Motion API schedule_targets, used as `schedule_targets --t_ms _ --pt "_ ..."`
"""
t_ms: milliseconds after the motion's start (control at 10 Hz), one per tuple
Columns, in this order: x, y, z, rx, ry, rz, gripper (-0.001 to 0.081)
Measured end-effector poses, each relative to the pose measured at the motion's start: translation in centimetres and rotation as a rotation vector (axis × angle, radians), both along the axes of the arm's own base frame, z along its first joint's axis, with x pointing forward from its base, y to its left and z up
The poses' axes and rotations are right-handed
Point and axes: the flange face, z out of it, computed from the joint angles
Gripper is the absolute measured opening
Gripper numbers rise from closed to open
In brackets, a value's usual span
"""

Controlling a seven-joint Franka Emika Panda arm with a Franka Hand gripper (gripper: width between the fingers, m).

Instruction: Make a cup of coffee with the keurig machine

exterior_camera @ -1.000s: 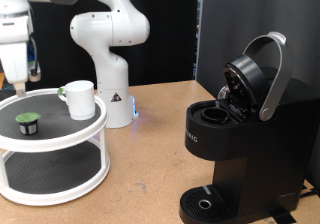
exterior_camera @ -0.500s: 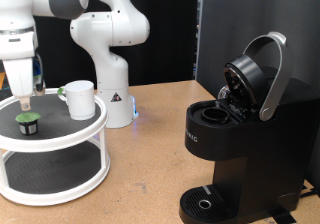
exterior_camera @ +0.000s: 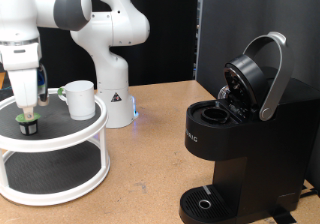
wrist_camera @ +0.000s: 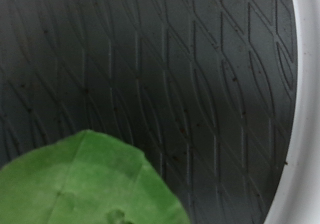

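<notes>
Green-topped pod (exterior_camera: pixel 29 122) on the top tier of a white two-tier round stand (exterior_camera: pixel 60 144), wooden table (exterior_camera: pixel 140 174) beneath.

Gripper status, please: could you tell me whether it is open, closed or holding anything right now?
Gripper: directly above the green-topped pod; open or shut cannot be told.

Exterior faces whole scene; wrist close above pod (wrist_camera: pixel 90 184).

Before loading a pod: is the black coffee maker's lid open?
Open: the large black keurig machine has its silver-handled lid raised, exposing the pod chamber.
</notes>
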Motion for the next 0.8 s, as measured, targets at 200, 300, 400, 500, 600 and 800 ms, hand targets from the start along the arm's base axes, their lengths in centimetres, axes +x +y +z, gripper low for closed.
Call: schedule_targets --t_ms 200,300,400,500,600,800 --pt "0.0 0.0 -0.8 -0.005 -0.001 0.005 0.0808" --pt "-0.1 0.0 -1.2 -0.006 -0.001 0.011 0.0808" --pt "-0.2 -0.2 -1.5 -0.009 -0.004 0.015 0.0808" --pt "-0.3 -0.3 -1.9 -0.011 -0.006 0.018 0.0808" --pt "-0.4 -0.4 -2.2 -0.011 -0.004 0.021 0.0808" --pt "-0.5 -0.6 -2.5 -0.011 -0.001 0.022 0.0808"
